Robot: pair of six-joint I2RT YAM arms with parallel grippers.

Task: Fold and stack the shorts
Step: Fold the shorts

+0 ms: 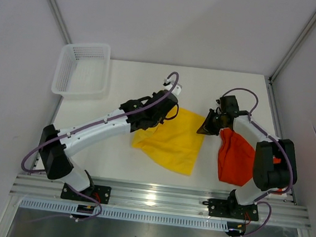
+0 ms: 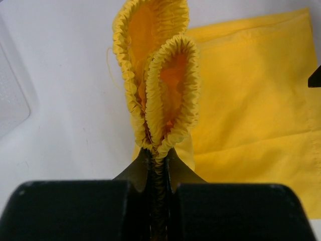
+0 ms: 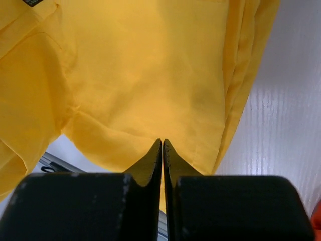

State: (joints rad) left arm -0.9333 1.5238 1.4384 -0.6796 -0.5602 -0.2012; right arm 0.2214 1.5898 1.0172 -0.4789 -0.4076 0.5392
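The yellow shorts [image 1: 173,139] lie spread in the middle of the table. My left gripper [image 1: 165,109] is shut on their gathered waistband [image 2: 160,75], which stands up in two loops beyond the jaws [image 2: 158,150]. My right gripper [image 1: 206,127] is at the shorts' right corner, its jaws [image 3: 162,143] shut and empty above the edge of the yellow fabric [image 3: 140,75]. A strip of yellow shows behind its fingers. A small black logo [image 3: 32,2] peeks in at the top left of the right wrist view. The orange-red shorts [image 1: 235,157] lie bunched on the right, under the right arm.
A white mesh basket [image 1: 84,69] stands at the back left corner of the table. The aluminium rail [image 1: 156,197] runs along the near edge. White walls close in both sides and the back.
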